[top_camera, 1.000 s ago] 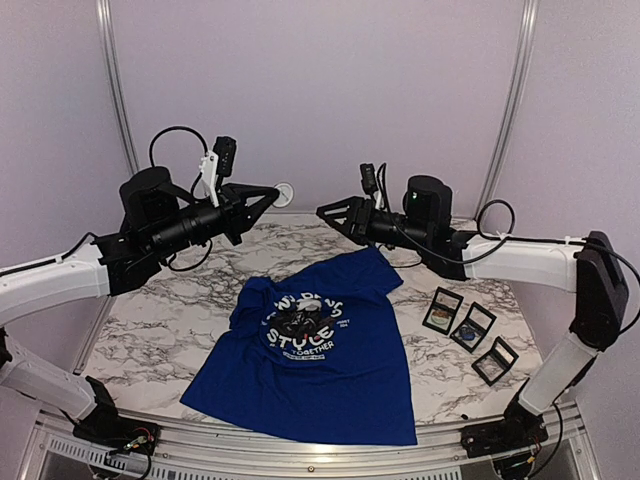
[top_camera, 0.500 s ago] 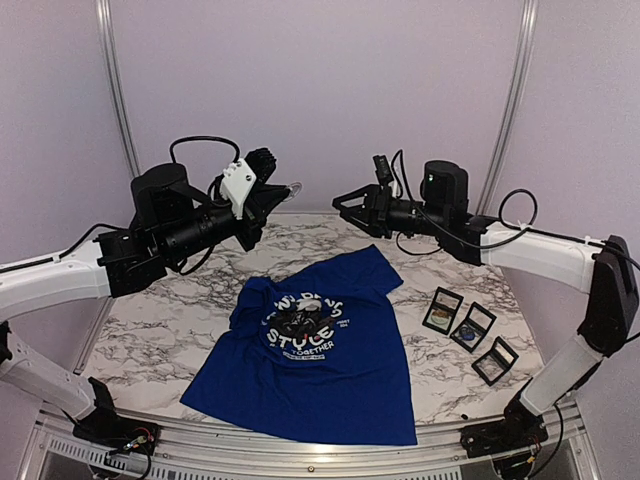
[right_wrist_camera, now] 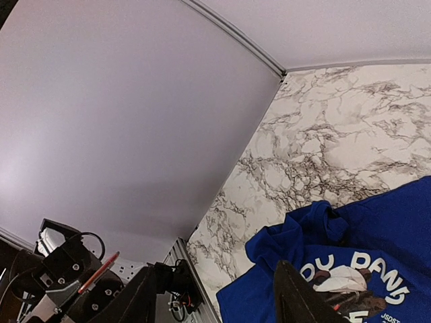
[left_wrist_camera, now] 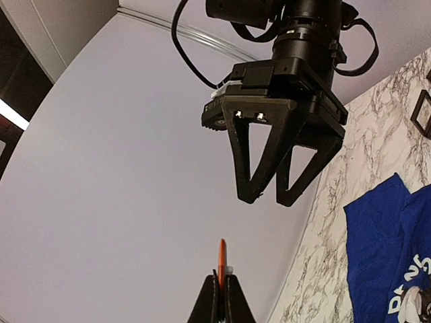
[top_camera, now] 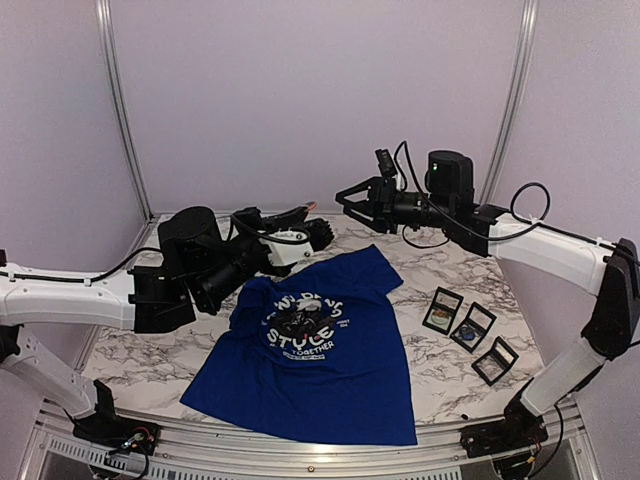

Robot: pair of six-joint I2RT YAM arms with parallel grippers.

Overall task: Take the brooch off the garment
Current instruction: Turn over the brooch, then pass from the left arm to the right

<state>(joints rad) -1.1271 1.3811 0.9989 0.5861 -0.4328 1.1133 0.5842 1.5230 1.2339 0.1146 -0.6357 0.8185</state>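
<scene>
The left gripper [left_wrist_camera: 221,288] has its fingers pressed together on a thin brooch [left_wrist_camera: 221,259]. The brooch is seen edge-on as an orange sliver standing up from the tips, with a bit of white beside it. Its face cannot be made out. It is held up in the air near the back of the table, well clear of the T-shirt.

Facing it from the other side is the right gripper [left_wrist_camera: 267,200]. Its two black fingers are spread partway and have nothing between them. Its tips point at the brooch, near it but apart.

Below and between the two arms, the blue T-shirt [top_camera: 330,390] lies flat on the marble-patterned table [top_camera: 140,350], with its collar end rumpled toward the back. Its chest print is a dark round graphic with white lettering. In the top view the large middle word looks like "STYLE" and the smaller word under it reads "TOGETHER". The right wrist view shows the letters "PAND" arched over the graphic. The finer print is too small to read.

To the right of the shirt and apart from it, three small black cases [top_camera: 473,327] sit in a slanting row on the table. The middle one shows something blue inside.
</scene>
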